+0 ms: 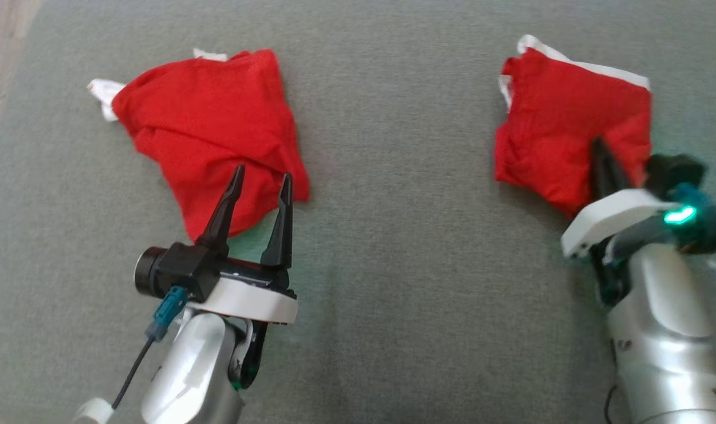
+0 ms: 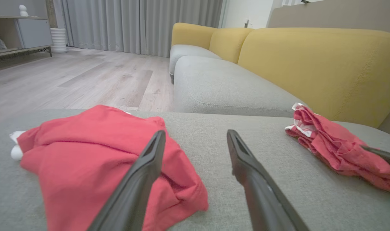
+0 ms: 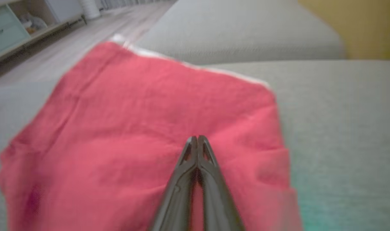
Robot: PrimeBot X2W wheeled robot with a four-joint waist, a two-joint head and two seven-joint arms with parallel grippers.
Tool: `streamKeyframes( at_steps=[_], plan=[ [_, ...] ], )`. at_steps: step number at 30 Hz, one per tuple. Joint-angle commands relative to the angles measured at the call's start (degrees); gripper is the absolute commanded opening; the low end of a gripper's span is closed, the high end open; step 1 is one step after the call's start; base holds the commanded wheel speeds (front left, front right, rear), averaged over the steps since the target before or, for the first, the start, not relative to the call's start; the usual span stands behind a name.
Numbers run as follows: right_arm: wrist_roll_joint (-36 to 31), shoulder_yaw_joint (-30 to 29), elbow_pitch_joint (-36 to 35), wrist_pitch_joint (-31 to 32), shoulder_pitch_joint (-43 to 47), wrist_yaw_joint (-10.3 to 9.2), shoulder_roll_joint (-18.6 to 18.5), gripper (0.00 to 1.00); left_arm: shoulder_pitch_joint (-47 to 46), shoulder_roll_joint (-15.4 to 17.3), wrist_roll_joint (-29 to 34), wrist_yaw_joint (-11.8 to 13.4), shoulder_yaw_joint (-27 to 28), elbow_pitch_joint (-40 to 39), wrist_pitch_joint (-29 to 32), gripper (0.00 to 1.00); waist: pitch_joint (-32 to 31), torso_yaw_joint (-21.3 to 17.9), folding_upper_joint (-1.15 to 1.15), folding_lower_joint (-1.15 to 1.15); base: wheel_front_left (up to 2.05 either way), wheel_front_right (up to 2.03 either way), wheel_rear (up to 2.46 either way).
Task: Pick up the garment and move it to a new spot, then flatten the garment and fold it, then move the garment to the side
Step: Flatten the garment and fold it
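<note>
Grey cushion (image 1: 393, 235) carries two red garments, well apart. Nearest, the left gripper (image 1: 262, 172) hovers with its fingers spread. Their tips are over the near right corner of the left garment (image 1: 205, 118), whose long axis runs far-left to near-right. The right gripper (image 1: 599, 147) has its fingers clenched together, tips sunk into the near part of the right garment (image 1: 570, 100). No creases converging there suggest a pinch of cloth is held, so this arm seems placed to press or smooth the cloth. White trim marks each garment's far edge. Beyond stands a yellow sofa back (image 2: 310, 64).
</note>
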Motion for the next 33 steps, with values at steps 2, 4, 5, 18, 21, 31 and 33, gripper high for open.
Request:
streamKeyframes(
  at_steps=[2, 4, 5, 18, 21, 31, 33],
  plan=[
    [-0.9, 2.3, 1.8, -1.3, -1.3, -0.05, 0.1, 0.0, -2.0, 0.4, -0.2, 0.0, 1.1, -1.4, -0.5, 1.0, -0.3, 0.6, 0.0, -0.02, 0.0, 0.0, 0.0],
    [-0.8, 3.3, 3.9, -3.2, -2.1, -0.05, 0.1, 0.0, -2.1, 0.4, -0.3, 0.2, 0.9, -1.3, -0.5, 1.0, -0.8, 0.8, 0.0, -0.02, 0.0, 0.0, 0.0],
    [-0.7, 3.7, 4.4, -4.2, -2.7, -0.05, 0.1, 0.0, -2.1, 0.4, -0.4, 0.3, 0.7, -1.3, -0.5, 1.0, -1.1, 0.9, 0.0, -0.02, 0.0, 0.0, 0.0],
    [-0.2, 7.3, 12.0, -5.6, -14.2, -0.05, 0.1, 0.0, -2.8, 0.3, -1.4, 0.8, -1.7, -2.2, -0.5, 1.0, -0.2, 3.2, 0.0, -0.02, 0.0, 0.0, 0.0],
    [-2.0, 5.6, 16.1, -5.2, -16.4, -0.05, 0.1, 0.0, -3.2, 0.3, -1.9, 1.1, -2.3, -2.3, -0.5, 1.0, 0.5, 4.1, 0.0, -0.02, 0.0, 0.0, 0.0],
    [0.6, 12.8, 26.1, -4.9, -17.5, -0.05, 0.1, 0.0, -3.4, 0.3, -2.4, 1.6, -2.0, -1.7, -0.5, 1.0, 0.1, 4.2, 0.0, -0.02, 0.0, 0.0, 0.0],
    [2.2, 14.3, 26.7, -5.8, -16.8, -0.05, 0.1, 0.0, -3.3, 0.3, -2.2, 1.6, -1.6, -1.6, -0.5, 1.0, -0.7, 3.6, 0.0, -0.02, 0.0, 0.0, 0.0]
  ],
)
